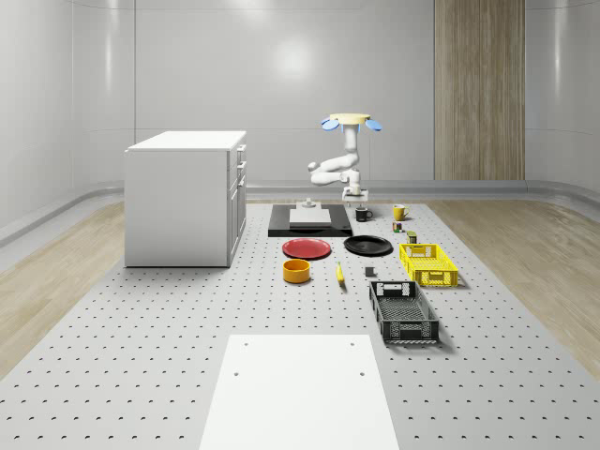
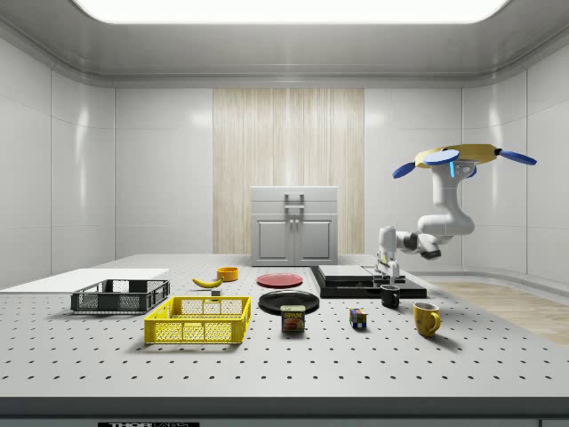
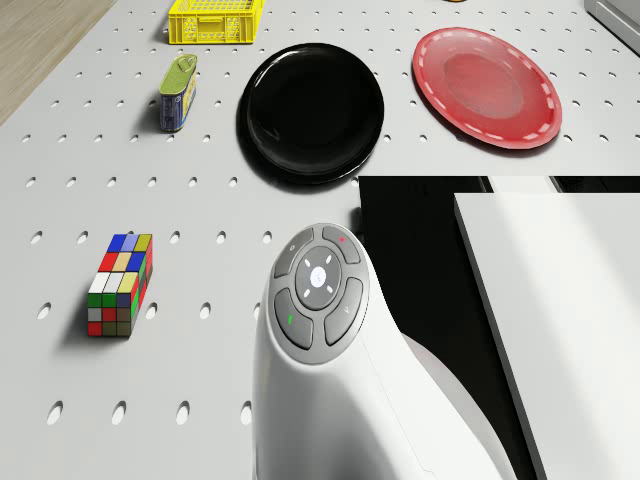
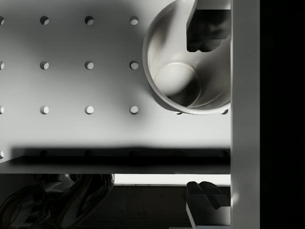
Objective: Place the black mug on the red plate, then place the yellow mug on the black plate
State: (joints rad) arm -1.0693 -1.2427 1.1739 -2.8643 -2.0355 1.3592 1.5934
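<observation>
The black mug [image 1: 363, 214] stands upright on the perforated table [image 1: 169, 356], beside the low black platform [image 1: 281, 225]. The drone [image 1: 349, 120] hovers over the table's far end, arm bent downward. My gripper [image 1: 357, 200] hangs just above the black mug [image 2: 390, 296], open. In the wrist view the mug's pale inside [image 4: 178, 81] lies below one fingertip [image 4: 207, 28]; the other fingertip [image 4: 205, 195] is beyond the rim, over the platform. The yellow mug [image 1: 399, 212] stands to the whole-scene view's right of the black mug. The red plate [image 1: 307, 247] and black plate [image 1: 367, 246] lie side by side nearer the camera.
A white block [image 1: 309, 216] lies on the platform. A white cabinet [image 1: 183, 197] stands at the whole-scene view's left. A can [image 3: 177, 93], a colour cube [image 3: 120, 285], a yellow basket [image 1: 428, 263], a black basket [image 1: 403, 311], an orange bowl [image 1: 296, 271] and a banana [image 1: 339, 274] are on the table.
</observation>
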